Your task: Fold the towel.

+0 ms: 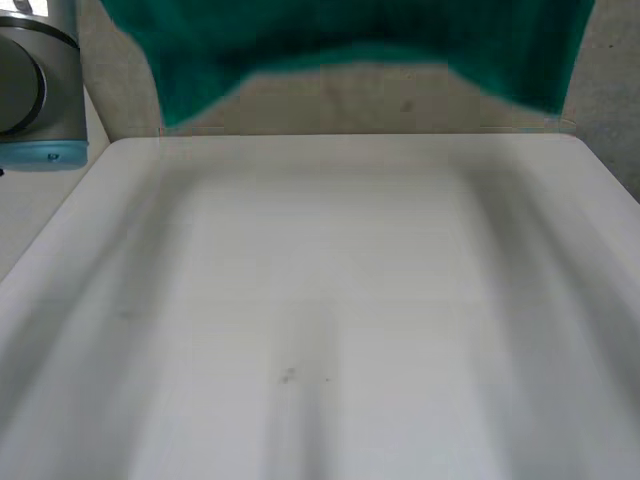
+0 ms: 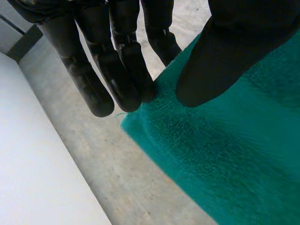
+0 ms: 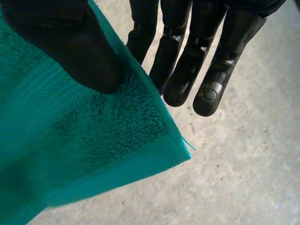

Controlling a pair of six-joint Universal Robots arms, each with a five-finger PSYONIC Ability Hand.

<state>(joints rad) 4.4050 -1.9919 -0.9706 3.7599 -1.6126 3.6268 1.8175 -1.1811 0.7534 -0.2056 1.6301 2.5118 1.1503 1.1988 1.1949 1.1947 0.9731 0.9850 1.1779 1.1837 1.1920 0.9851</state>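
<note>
Soft, limp, likely light towel [image 1: 350, 30], sagging past far edge of the counter [image 1: 330, 300]; corners best to hold, one pinched in left hand [image 2: 220, 61], one in right hand [image 3: 70, 47].

Table [image 1: 320, 300]: white, flat and smooth. It fills the middle and lower part of the head view. Its far edge runs straight across the upper part of that view.
Specks [image 1: 288, 376]: a few tiny dark dots on the table, low down and a little left of the middle.
Floor [image 1: 350, 100]: grey and rough, with small dark dots. In the head view it sits in the upper part, past the table's far edge. In the left wrist view it lies right beside the table.
</note>
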